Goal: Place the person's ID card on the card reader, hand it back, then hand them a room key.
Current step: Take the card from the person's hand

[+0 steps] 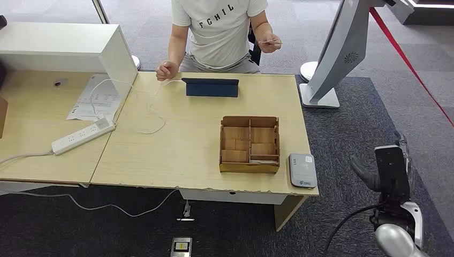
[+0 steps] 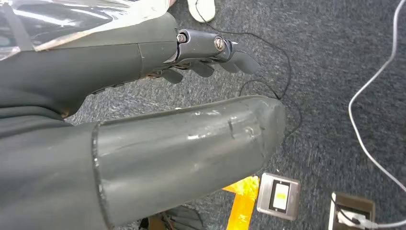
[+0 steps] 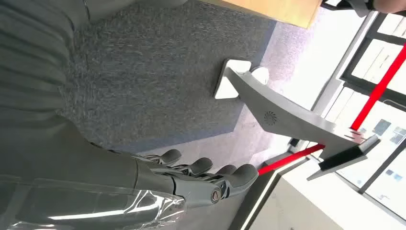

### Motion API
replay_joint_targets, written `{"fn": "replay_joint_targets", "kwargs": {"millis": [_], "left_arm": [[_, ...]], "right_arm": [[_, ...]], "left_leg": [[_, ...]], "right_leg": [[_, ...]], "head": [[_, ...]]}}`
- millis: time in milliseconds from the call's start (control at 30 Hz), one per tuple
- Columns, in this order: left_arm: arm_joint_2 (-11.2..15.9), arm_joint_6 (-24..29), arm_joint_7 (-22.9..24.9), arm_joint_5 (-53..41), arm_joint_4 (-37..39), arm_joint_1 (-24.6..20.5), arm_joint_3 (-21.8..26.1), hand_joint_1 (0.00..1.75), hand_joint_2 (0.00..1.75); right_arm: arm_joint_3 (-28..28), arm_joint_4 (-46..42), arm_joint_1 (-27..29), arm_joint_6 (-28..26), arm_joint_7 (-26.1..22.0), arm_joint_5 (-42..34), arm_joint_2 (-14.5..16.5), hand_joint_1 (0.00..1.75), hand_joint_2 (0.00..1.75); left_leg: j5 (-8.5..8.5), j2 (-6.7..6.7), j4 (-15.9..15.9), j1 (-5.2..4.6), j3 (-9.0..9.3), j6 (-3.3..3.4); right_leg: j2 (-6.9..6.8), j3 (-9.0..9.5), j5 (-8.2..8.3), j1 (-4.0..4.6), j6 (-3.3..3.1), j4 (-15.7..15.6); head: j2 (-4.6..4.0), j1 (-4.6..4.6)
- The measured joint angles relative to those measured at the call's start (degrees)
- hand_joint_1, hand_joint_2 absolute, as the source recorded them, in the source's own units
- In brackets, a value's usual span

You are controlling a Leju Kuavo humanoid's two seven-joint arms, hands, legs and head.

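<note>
My right hand (image 1: 392,170), released and empty, hangs off the desk's (image 1: 176,139) right edge. The ID card (image 1: 269,42), lying level in the person's hand (image 1: 269,43), waits beyond the far edge; my right arm is nearer. My left hand (image 2: 210,60) hangs empty.

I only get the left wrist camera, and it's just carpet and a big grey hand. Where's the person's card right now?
Observer: On the head view the person holds a thin card up in one hand, beyond the far edge of the table.
Operator: Where's the thing the card goes on?
Observer: The grey card reader lies flat at the table's near right corner, just beside the wooden box.
Operator: Is the other robot hand holding anything?
Observer: No. The right hand has its fingers stretched out with nothing in them, off the table's right side, over carpet.
</note>
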Motion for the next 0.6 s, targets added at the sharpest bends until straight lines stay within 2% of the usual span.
{"fn": "replay_joint_targets", "kwargs": {"millis": [100,200,267,433,600], "left_arm": [[0.1,-0.5,0.0,0.0,0.0,0.0,-0.4,0.00,0.00],[0.3,-1.8,0.0,-0.4,0.0,0.0,-1.1,0.00,0.00],[0.4,-2.6,0.0,-0.7,0.0,0.0,-1.6,0.00,0.00],[0.6,-4.3,0.0,-1.0,-0.4,0.3,-3.2,0.00,0.00],[0.7,-4.6,0.0,-0.2,-0.8,0.7,-4.3,0.00,0.00]], "right_arm": [[2.6,-0.3,-3.3,0.0,4.7,3.2,-0.3,0.00,1.75],[7.7,-0.2,-8.6,0.0,11.1,8.8,-0.7,0.00,1.75],[11.3,0.0,-11.6,0.3,13.7,11.6,-1.0,0.00,1.75],[18.4,0.8,-16.7,2.6,17.4,16.2,-1.6,0.00,1.75],[22.8,1.6,-19.1,4.2,18.6,16.6,-1.8,0.00,1.75]], "left_leg": [[0.00,0.03,0.0,0.00,-0.01,0.00],[0.01,0.01,0.0,0.00,0.00,0.00],[0.03,-0.04,0.0,0.01,-0.01,0.00],[0.04,-0.05,0.0,0.01,-0.05,0.00],[0.03,-0.05,0.0,0.01,-0.11,0.01]], "right_leg": [[0.02,-0.02,0.00,0.00,0.00,0.0],[0.02,-0.05,0.01,0.00,0.00,0.0],[0.00,-0.05,0.01,0.00,0.00,0.0],[-0.01,-0.07,0.00,0.01,0.00,0.0],[-0.02,-0.10,0.00,0.00,0.00,0.0]], "head": [[0.00,-0.01],[0.00,0.00],[0.00,0.00],[0.00,0.00],[0.00,0.00]]}}
